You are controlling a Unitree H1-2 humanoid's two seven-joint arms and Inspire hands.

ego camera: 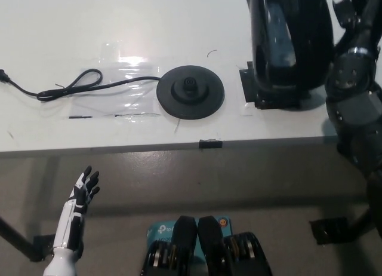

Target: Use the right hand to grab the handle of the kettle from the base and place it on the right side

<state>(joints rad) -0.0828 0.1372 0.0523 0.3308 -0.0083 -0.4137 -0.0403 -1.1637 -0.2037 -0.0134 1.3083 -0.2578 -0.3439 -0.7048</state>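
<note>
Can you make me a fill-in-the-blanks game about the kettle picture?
1. The kettle stands to the robot's ____ of the round base.
2. The base now has ____ on top of it.
3. The power cord runs from the base toward the robot's ____.
4. The white left hand hangs ____ the table's edge.

Missing words: right; nothing; left; below

Kettle [286, 43] cut off by the top edge, so lid and upper body out of sight; handle side hidden where the right hand [352, 25] meets it at the upper right. Right hand itself partly beyond the top and right edges, grip impossible to confirm. Cable [71, 85] running off the left edge of the surface [59, 25], plug end cropped; left hand [80, 198] cut at the bottom.
</note>
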